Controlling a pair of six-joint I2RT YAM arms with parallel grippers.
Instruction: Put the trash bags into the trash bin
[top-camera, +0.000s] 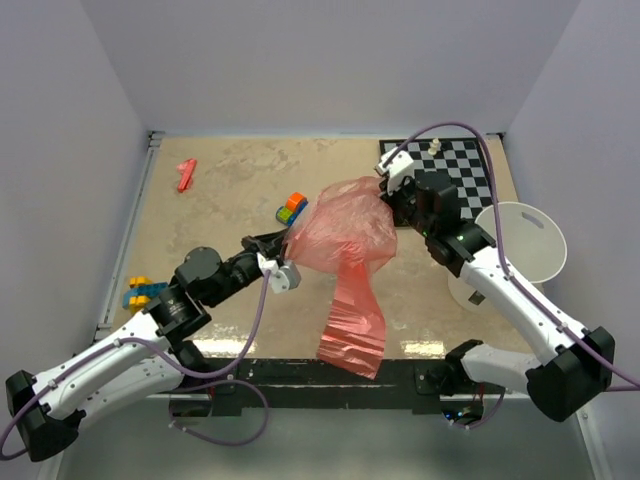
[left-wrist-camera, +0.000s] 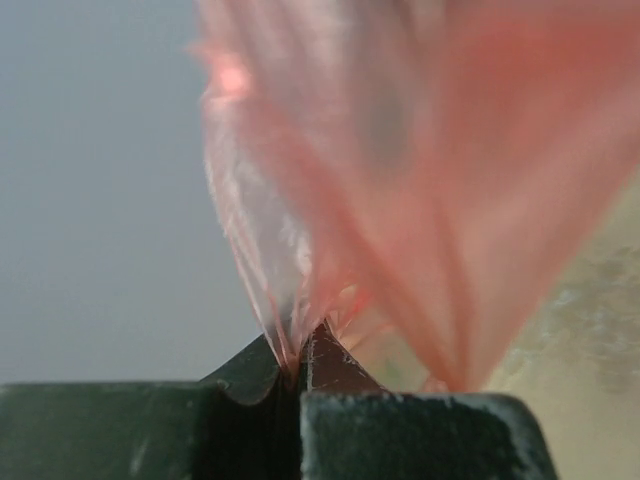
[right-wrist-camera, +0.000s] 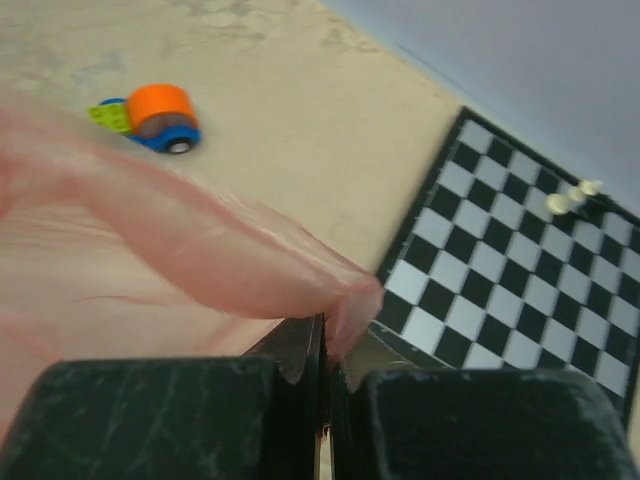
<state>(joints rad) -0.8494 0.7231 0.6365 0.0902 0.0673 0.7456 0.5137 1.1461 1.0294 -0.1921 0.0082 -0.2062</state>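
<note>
Red-pink plastic film bag (top-camera: 345, 235), white round plastic bucket (top-camera: 535, 245)
Film thin, crinkly, translucent, faintly glossy; bucket smooth; beige mottled tabletop (top-camera: 220, 215) matt.

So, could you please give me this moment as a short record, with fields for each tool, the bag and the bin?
left tool: shut on the left edge of the trash bag
right tool: shut on the bag's right edge
trash bag: red-pink film, stretched between both tools, a strip trailing toward the near edge
trash bin: white bucket on the right, apart from the bag; bag not yet in it
nearby: checkerboard behind the right tool; toy car beside the bag
</note>
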